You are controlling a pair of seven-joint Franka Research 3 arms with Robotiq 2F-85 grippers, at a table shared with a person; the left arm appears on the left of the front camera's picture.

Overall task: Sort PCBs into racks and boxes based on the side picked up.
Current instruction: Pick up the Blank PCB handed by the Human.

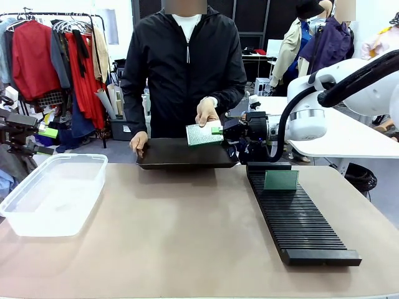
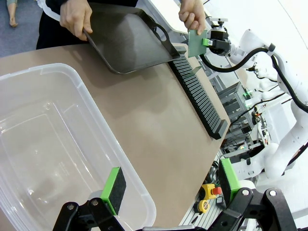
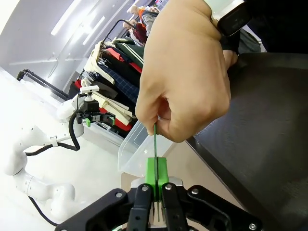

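Right gripper [image 1: 219, 131]: pressed together on the right edge of the held PCB [image 1: 202, 134]. The green pads bite only a narrow strip of the board.
Held PCB: in the air above the right end of the tray [image 1: 174, 159], at the far side of the table [image 1: 187, 243]. From the right wrist it is seen edge-on between the pads.
Person's hand [image 1: 207, 113]: pinches the same board from above, with the fingertips just beside the pads.
Hazard, shared hold: if the arm withdraws before the hand lets go, the board may slide through the pads or twist in them.
Hazard, narrow bite: a thin board held by one edge may pivot under a quick move and reach its target tilted.
Hazard, sorting: the face gripped decides the destination, so a misread face puts the board in the wrong place.
Rack [image 1: 299, 218]: on the right, running from near to far. The slotted PCB [image 1: 281, 180] stands upright near its far end.
Hazard, insertion: the slots are narrow. A tilted board may jam across the ribs or knock the slotted PCB.
Box [image 1: 37, 205]: at the far left, well apart from the rack.
Left gripper [image 2: 172, 185]: spread wide, holding nothing, above the box.
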